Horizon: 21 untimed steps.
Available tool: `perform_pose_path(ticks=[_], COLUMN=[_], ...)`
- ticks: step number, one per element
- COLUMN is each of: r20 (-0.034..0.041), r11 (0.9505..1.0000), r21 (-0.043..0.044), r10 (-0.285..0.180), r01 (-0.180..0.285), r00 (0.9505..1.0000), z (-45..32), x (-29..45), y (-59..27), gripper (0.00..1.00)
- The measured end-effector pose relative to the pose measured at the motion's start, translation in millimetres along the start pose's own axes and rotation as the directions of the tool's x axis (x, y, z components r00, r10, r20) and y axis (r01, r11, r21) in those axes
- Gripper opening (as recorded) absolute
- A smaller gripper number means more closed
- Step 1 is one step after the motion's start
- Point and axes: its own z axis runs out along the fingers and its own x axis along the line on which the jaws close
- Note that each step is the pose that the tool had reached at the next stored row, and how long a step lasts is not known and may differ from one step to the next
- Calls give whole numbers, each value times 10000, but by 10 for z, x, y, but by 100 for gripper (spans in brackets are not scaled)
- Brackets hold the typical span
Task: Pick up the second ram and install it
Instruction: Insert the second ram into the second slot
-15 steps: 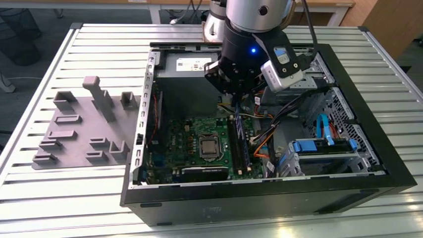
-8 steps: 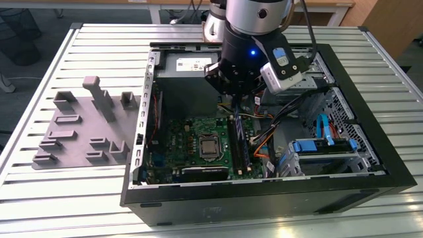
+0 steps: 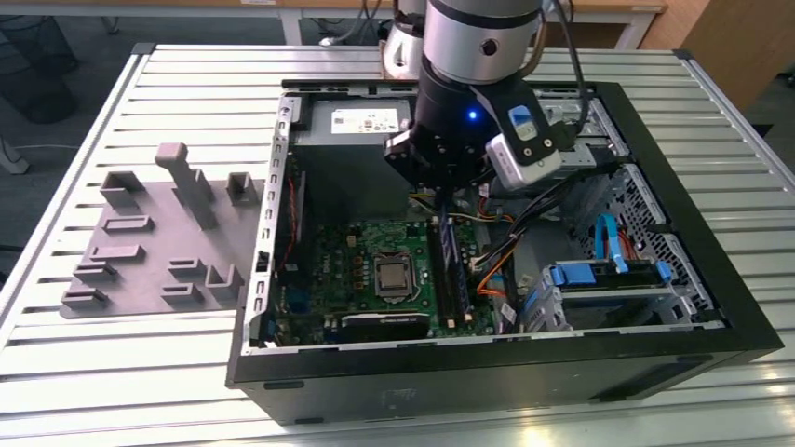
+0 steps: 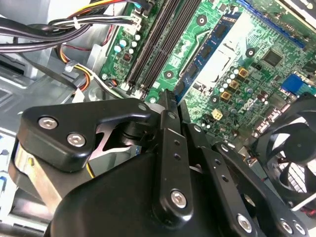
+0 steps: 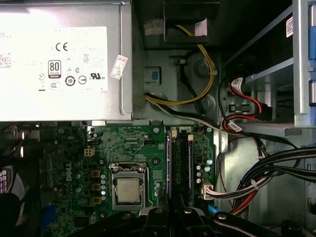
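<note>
The second ram [image 3: 450, 270] is a long narrow blue-green stick with dark chips. It hangs inside the open computer case, just above the green motherboard [image 3: 360, 251]. My gripper [image 3: 441, 209] is shut on it from above. In the second wrist view the black fingertips [image 4: 169, 98] pinch the second ram [image 4: 212, 44], which runs away from them beside the black memory slots [image 4: 153, 44]. In the first wrist view my gripper [image 5: 170, 213] is lined up over the memory slots [image 5: 181, 163], to one side of the processor socket [image 5: 127, 190]. Whether the stick touches a slot is unclear.
The grey power-supply box [image 3: 360, 119] fills the case's far end. Cable bundles [image 5: 266, 173] and a drive cage [image 3: 609, 279] crowd the exterior view's right side. A case fan [image 4: 296, 163] sits near the board. A grey moulded tray [image 3: 149, 242] lies on the slatted table, at the exterior view's left.
</note>
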Motion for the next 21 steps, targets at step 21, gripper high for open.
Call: perform_pose_path(ticks=[21], r20=[-19], r11=[10000], r21=[5], r10=[-27], r01=[27], r00=[10000], z=[256], x=[-29], y=[-16], gripper=[14])
